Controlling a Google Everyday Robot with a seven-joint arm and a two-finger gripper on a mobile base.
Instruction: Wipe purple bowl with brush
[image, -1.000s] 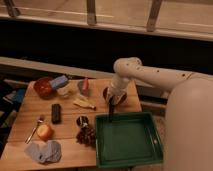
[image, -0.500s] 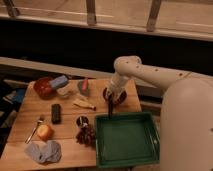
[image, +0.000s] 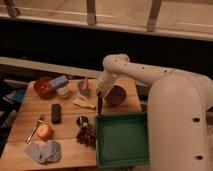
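Near the middle of the frame, the gripper (image: 101, 93) hangs at the end of the white arm (image: 145, 75), its fingers pressed together on the top of the brush (image: 99, 105), a thin dark stick that points straight down toward the wooden table (image: 67, 131). Just right of the gripper sits the purple bowl (image: 116, 95), close beside the brush though not clearly touching it. Below them, in the lower middle of the frame, lies a green tray (image: 122, 141). At the upper left of the table stands a reddish-brown bowl (image: 44, 88) with a blue block (image: 58, 81) against it. A short black block (image: 56, 113) lies left of centre, and farther down are a silver spoon (image: 35, 130), an orange fruit (image: 44, 132) and a grey cloth (image: 43, 150).
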